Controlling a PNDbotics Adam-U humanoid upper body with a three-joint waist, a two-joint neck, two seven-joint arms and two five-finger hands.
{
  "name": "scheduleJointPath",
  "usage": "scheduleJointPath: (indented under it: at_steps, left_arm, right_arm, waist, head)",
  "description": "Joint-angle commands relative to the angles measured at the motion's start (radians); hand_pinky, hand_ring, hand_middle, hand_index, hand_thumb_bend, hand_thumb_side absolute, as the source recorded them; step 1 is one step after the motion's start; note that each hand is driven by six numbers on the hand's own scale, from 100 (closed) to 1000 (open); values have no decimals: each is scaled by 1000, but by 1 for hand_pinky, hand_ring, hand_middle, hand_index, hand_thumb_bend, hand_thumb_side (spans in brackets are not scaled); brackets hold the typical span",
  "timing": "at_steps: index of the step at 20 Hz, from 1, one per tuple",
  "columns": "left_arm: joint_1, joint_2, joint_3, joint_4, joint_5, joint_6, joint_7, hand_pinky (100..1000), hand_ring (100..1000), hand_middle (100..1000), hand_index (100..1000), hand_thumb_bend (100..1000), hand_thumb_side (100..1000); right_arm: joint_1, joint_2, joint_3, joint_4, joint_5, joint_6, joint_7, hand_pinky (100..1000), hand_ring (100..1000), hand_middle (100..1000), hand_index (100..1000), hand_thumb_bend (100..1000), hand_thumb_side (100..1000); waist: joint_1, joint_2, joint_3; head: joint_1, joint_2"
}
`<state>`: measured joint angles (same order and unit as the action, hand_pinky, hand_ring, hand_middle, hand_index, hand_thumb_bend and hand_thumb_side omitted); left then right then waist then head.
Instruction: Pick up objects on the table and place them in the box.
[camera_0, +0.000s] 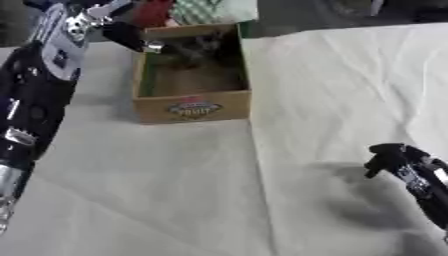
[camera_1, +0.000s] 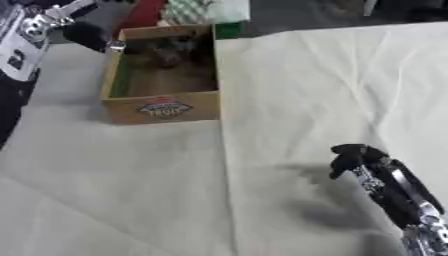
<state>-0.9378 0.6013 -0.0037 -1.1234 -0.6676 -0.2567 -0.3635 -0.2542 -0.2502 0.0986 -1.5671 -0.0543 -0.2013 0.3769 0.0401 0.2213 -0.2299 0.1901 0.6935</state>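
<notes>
A cardboard box (camera_0: 192, 107) with a printed label on its front stands open at the back, left of the middle. Inside, against its far wall, lies a dark grey fuzzy thing (camera_0: 199, 46). My left arm reaches up along the left side, and my left hand (camera_0: 128, 36) is a dark shape over the box's far left corner. My right hand (camera_1: 350, 156) hovers low over the cloth at the lower right, well away from the box, with nothing seen in it.
A pale cloth (camera_0: 332, 85) with creases covers the table. Behind the box lie a red thing (camera_0: 150, 12) and a green checked cloth (camera_0: 208, 10). The table's far edge runs just in front of them.
</notes>
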Motion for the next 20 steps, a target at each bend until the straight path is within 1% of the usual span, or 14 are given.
scheduleJointPath:
  at_steps: [1, 2, 3, 4, 5, 7, 9, 10, 12, 15, 20]
  left_arm:
    - [15, 63, 41, -81, 94, 38, 32, 892, 837, 856, 848, 664, 643]
    - [31, 69, 51, -99, 131, 54, 50, 888, 820, 839, 837, 608, 646]
    - [47, 75, 61, -117, 172, 71, 70, 887, 817, 835, 834, 596, 648]
    - [66, 79, 71, -133, 219, 90, 94, 875, 780, 795, 807, 529, 643]
    - [86, 84, 80, -150, 270, 107, 120, 874, 778, 793, 805, 525, 643]
    - [127, 94, 94, -187, 361, 139, 171, 863, 738, 751, 780, 453, 631]
    - [165, 100, 105, -220, 442, 167, 217, 860, 726, 739, 771, 420, 631]
    - [181, 100, 109, -232, 475, 180, 235, 856, 705, 718, 761, 367, 638]
    - [212, 97, 119, -250, 541, 206, 269, 852, 687, 700, 751, 303, 652]
    - [254, 92, 125, -282, 618, 226, 300, 851, 681, 694, 749, 274, 667]
    - [306, 81, 135, -324, 688, 240, 313, 843, 664, 680, 745, 244, 687]
  right_arm:
    - [-6, -9, -9, -15, -4, 0, -6, 757, 538, 550, 755, 100, 679]
    - [-7, -9, -10, -15, -5, 0, -6, 757, 538, 550, 755, 100, 678]
    - [-7, -9, -11, -16, -5, 0, -7, 757, 538, 550, 755, 100, 678]
    - [-7, -9, -11, -16, -6, 0, -8, 757, 538, 550, 755, 100, 679]
    - [-7, -8, -12, -16, -6, 0, -9, 757, 538, 550, 755, 100, 679]
    - [-6, -8, -14, -17, -6, 1, -10, 757, 538, 550, 755, 100, 678]
    - [-7, -9, -15, -19, -7, 0, -12, 757, 538, 550, 755, 100, 676]
    - [-7, -9, -16, -19, -7, 0, -12, 757, 538, 550, 755, 100, 674]
    - [-8, -9, -17, -20, -9, 1, -14, 757, 538, 550, 755, 100, 676]
    - [-8, -7, -18, -21, -10, 3, -14, 757, 539, 550, 755, 100, 678]
    - [-12, -10, -21, -25, -13, 3, -18, 757, 539, 550, 755, 100, 669]
  waist:
    - [-5, -21, 7]
    - [-6, -21, 10]
    - [-7, -21, 13]
    - [-7, -20, 17]
    - [-8, -20, 19]
    - [-8, -19, 20]
    - [-9, -18, 24]
    - [-9, -18, 26]
    - [-8, -18, 29]
    - [-7, -17, 30]
    - [-6, -18, 33]
  head:
    - [-6, -5]
    - [-6, -5]
    - [-7, -4]
    - [-7, -4]
    - [-8, -4]
    - [-7, -5]
    - [-6, -6]
    - [-5, -5]
    - [-1, -4]
    - [-1, -5]
    - [-3, -1]
